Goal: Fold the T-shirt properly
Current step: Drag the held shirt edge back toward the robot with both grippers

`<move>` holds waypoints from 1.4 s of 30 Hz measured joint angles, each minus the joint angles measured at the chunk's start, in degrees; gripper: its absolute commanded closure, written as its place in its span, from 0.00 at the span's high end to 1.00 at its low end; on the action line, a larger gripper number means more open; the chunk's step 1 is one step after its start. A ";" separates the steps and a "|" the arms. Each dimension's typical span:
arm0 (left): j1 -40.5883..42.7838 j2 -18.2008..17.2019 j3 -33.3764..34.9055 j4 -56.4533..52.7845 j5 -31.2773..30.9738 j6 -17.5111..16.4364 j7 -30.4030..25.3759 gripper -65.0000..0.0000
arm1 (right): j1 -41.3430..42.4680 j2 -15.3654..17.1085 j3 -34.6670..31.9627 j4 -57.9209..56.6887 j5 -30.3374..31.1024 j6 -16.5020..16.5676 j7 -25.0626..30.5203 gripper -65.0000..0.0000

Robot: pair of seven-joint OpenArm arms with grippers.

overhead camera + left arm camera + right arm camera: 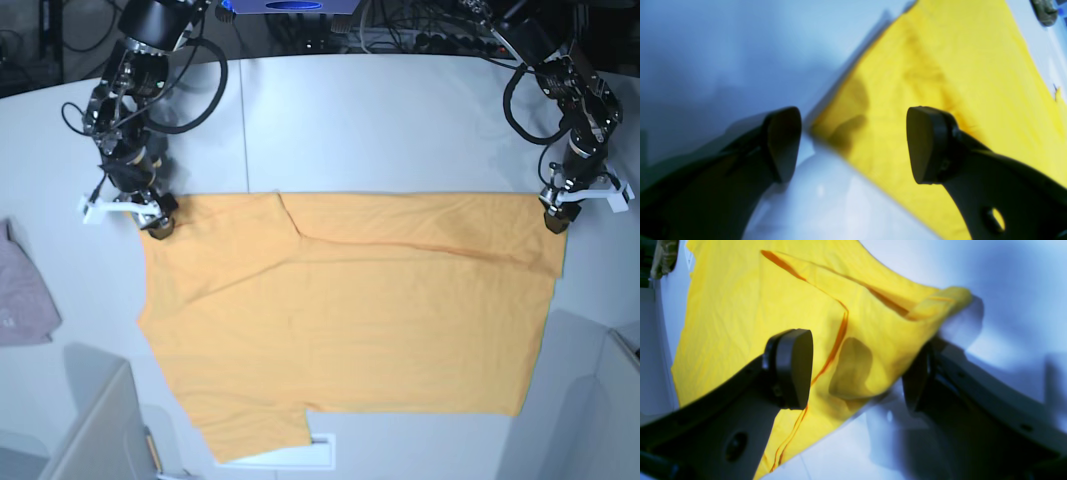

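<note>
Base view: T-shirt (350,320) spread on white table (380,120), cables (420,35) behind.

Item, as I see it from my station: broad white smooth-topped table (380,120) — carrying one large light-orange short-sleeved cotton T-shirt (350,320), spread flat across the middle with its upper part folded over. Also on it — a small mauve-pink cloth (22,295) at the edge, well apart.
</note>
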 measured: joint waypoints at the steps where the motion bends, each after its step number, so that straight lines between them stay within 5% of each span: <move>1: -0.09 -0.13 0.00 -0.39 -0.09 -0.09 0.00 0.72 | -0.02 0.00 -0.02 0.00 0.00 0.02 0.04 0.59; 6: 0.07 -0.59 -0.04 -1.86 -0.20 -0.13 -0.92 0.67 | -0.02 0.02 -0.11 -0.15 0.00 0.13 0.20 0.57; 16: -1.99 -0.72 0.02 -6.54 -0.39 -0.35 -1.25 0.01 | 1.44 1.64 -0.24 -3.89 0.61 0.20 0.26 0.16; 18: -1.97 -0.76 0.02 -6.78 -0.50 -0.37 -1.07 0.00 | 1.38 1.70 -0.22 -4.11 0.35 0.17 0.17 0.00; 29: 1.51 -3.37 0.39 -1.90 -0.28 -0.33 0.70 0.00 | -0.48 1.38 -0.09 -1.07 0.13 0.00 -2.27 0.00; 42: 17.11 -2.64 0.42 13.22 -0.79 -0.46 1.11 0.00 | -8.81 0.63 5.66 12.83 -0.39 -0.87 -18.40 0.00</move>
